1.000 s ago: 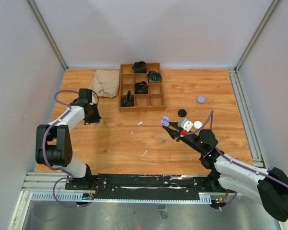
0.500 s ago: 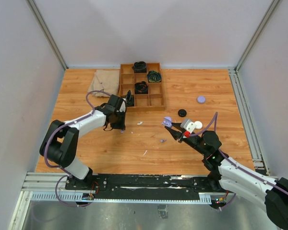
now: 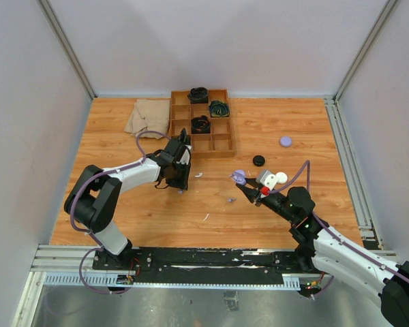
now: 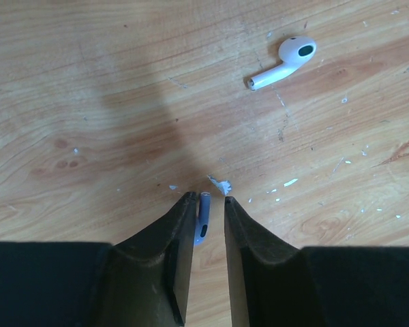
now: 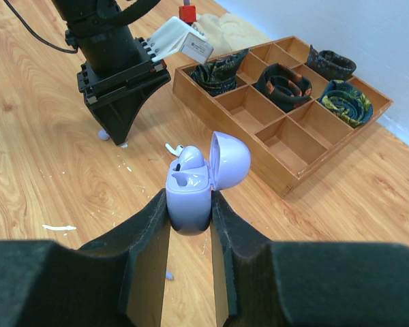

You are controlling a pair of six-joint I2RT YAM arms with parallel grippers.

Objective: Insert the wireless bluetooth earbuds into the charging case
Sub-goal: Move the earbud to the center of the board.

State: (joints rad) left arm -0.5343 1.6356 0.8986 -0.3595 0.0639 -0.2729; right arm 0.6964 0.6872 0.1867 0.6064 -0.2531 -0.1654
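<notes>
One lilac bud (image 4: 203,219) on table (image 4: 88,102), sitting between left gripper (image 4: 208,199) tips. Jaws a crack apart, bud against one finger, no clamp evident yet. Left arm has swung in from the left toward mid-table this last second, so pick looks imminent. White bud (image 4: 284,60) lies loose just ahead. Right gripper (image 5: 189,197) clamps lilac case (image 5: 191,184), lid open, held off table, ready.

Left fingers (image 4: 153,269) swung rightward, now straddling lilac earbud (image 4: 203,223)
</notes>
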